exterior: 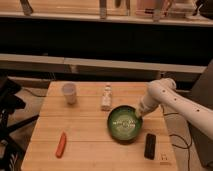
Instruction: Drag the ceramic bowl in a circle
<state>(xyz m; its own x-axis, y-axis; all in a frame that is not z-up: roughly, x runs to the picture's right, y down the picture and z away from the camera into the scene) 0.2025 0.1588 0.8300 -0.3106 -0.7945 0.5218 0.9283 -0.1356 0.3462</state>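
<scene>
Your gripper (138,114) meets the upper right rim of the ceramic bowl (122,126).
You cannot tell whether it clamps the rim or only rests against it; the white arm (172,99) enters from the right edge of the frame, bends at a rounded joint and slants down-left to the bowl; the bowl sits right of centre on the wooden table (85,137), below a small bottle (106,96); the arm's base is cut off at the right.
</scene>
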